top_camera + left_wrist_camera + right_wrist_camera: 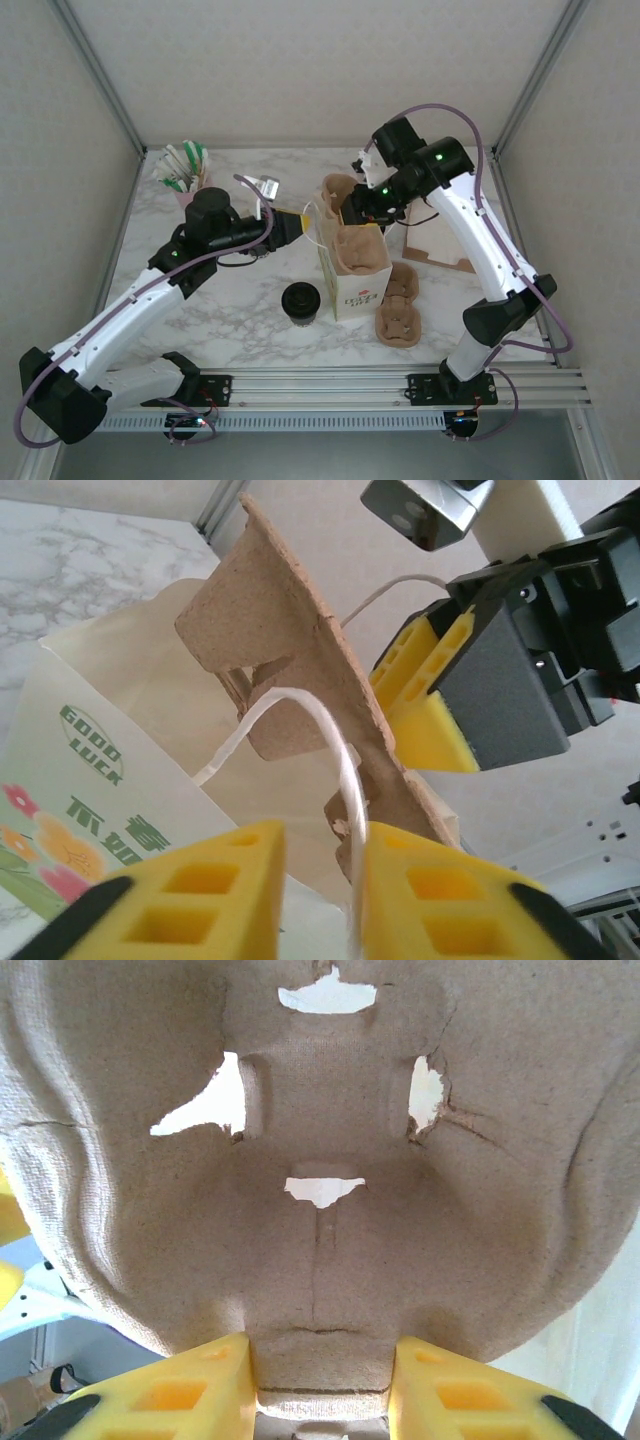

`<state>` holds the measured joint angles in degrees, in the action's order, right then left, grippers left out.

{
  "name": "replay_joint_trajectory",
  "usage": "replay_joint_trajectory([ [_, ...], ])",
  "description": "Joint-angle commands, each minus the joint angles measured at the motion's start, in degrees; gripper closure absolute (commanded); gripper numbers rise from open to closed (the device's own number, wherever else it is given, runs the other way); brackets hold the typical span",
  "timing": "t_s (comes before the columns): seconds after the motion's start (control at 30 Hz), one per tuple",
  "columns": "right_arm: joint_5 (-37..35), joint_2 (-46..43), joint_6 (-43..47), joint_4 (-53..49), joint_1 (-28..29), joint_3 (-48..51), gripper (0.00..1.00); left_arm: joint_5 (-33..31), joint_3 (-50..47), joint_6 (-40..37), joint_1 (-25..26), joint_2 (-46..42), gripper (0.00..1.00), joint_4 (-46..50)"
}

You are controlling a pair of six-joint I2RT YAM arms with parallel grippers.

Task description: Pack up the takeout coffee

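Your right gripper (320,1365) clamps the carrier (320,1270) blocking the bag (357,292); your left gripper (320,865) straddles its handle (300,702), hold unclear; coffee (300,301) stands beside.

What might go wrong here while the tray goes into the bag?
The right pincer grips a cardboard tray torn around its holes; it may rip further. The thin handle of the bag sits between the fingers of the left pincer; pulling could tip it toward the coffee cup.

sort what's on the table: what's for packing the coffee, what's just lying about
For the job: takeout coffee, paper bag, cup carrier standing in the bag.
Lying about: spare carrier, pink cup of utensils, flat cardboard piece.
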<state>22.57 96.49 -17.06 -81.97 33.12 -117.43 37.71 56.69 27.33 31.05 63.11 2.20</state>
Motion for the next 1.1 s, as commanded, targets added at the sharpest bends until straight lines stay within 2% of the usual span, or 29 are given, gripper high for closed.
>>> replay_joint_trajectory([
  [0.0,-1.2,0.6,1.1,-1.1,0.6,0.3,0.65,-0.6,1.0,0.4,0.4,0.6,0.83,-1.5],
  [0.23,-2.8,1.3,1.4,-1.6,1.2,1.0,0.65,-2.9,0.3,0.3,0.4,0.3,0.96,-0.3],
  [1.07,-8.5,3.9,-1.1,-1.3,1.4,-4.6,0.65,-3.5,-0.7,0.5,0.4,-0.2,0.99,-0.1],
])
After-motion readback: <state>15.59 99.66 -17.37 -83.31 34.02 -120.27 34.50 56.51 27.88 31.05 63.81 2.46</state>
